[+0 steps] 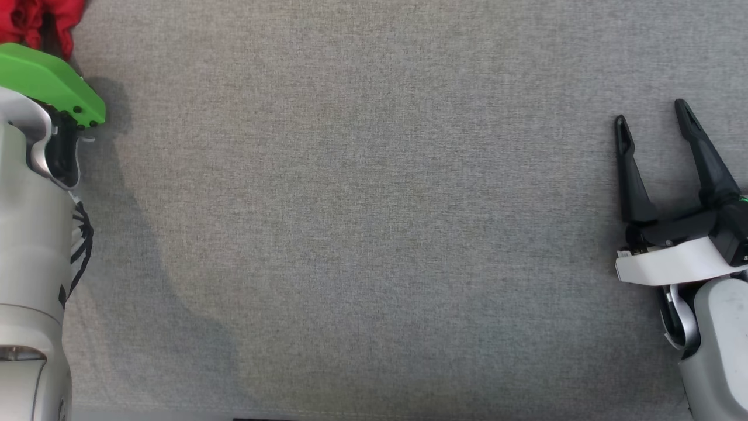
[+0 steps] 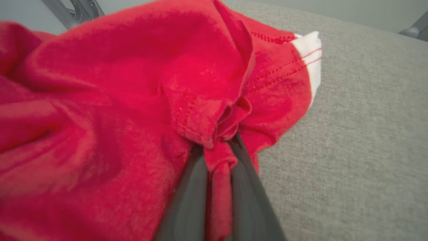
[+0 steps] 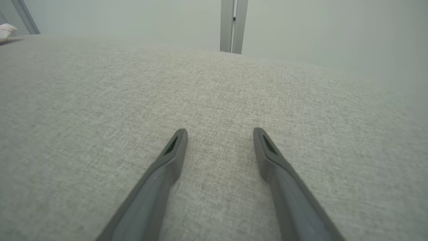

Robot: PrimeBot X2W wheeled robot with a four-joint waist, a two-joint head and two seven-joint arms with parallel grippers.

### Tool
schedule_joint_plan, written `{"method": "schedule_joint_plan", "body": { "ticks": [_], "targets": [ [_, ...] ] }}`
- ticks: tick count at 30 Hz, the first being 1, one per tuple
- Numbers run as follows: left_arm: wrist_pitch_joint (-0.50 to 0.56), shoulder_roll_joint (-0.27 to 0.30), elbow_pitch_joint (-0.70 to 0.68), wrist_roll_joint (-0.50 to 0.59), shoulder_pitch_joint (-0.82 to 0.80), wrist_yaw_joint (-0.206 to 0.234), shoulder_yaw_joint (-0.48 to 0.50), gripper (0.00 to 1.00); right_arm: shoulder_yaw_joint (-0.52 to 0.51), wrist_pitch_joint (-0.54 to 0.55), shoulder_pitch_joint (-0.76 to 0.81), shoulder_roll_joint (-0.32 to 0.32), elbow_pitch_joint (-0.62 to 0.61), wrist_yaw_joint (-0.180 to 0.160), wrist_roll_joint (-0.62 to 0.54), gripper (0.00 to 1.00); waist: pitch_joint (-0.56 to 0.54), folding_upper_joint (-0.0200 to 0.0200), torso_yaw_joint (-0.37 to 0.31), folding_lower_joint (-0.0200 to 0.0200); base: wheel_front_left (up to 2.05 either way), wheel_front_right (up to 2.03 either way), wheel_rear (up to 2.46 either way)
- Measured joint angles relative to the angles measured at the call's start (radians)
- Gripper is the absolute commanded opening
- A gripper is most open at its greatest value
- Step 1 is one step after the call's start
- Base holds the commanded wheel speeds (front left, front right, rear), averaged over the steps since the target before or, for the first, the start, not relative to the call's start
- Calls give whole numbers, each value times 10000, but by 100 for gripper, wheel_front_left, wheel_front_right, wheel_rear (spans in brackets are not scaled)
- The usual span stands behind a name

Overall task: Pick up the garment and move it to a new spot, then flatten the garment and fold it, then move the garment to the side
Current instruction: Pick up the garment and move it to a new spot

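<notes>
Your left jaws are clenched on a fold of the soft red knit garment. In the left wrist view the two long dark fingers rise from the bottom edge almost together, and a narrow pinched strip of cloth runs down between them. Just above the fingertips the cloth gathers into a tight knot of creases with a double row of stitching along its hem. From there it billows in loose rounded folds across the left and centre of the frame. A white ribbed trim with two thin red lines edges the garment at the upper right, touching the grey woven bench. You cannot tell whether the bulk of the cloth is lifted clear of it.

In the head view the garment shows as a crumpled red patch in the extreme upper left corner. Directly below it are the glossy green plastic cover and the smooth silver forearm of your left arm, which reaches up the left edge.

Your right jaws are released, with nothing between them. Their tapered matte-black fingers sit at the right of the head view, well apart from the garment. They are spread in a V and lean slightly towards upper left, low over the coarse grey weave.
</notes>
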Motion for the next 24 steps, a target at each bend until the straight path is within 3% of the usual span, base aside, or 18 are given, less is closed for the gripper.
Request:
{"method": "schedule_joint_plan", "body": {
  "ticks": [4, 9, 12, 17, 21, 24],
  "targets": [
    [-357, -104, -447, 232, 6, -109, -583, 0, -167, 4, 299, 234, 282, -4, 73, 100, -335, 0, -119, 0, 0, 0, 0],
    [-50, -1120, -2161, 169, 372, -142, -2013, 0, -201, 38, 901, 694, 709, -17, 153, 100, -1012, 1, -154, 0, 0, 0, 0],
    [598, -1404, -4115, -619, 1098, -153, -2978, 0, -178, 94, 1238, 1053, 940, -15, 182, 100, -1598, 1, -107, 1, 0, 0, 0],
    [2334, -1091, -8009, -2573, 2792, -151, -4117, 0, -79, 109, 1662, 1409, 1174, -8, 249, 100, -2559, 1, -95, 0, 0, 0, 0],
    [3741, -677, -11336, -4280, 4130, -94, -4253, 0, -105, 109, 1896, 1601, 1250, -8, 314, 100, -3287, 1, -215, 0, 0, 0, 0],
    [4408, -591, -13461, -5277, 4724, 466, -4050, 0, -136, 109, 2066, 1672, 1281, -8, 339, 100, -3719, 2, -409, 0, 0, 0, 0]
  ]
}}
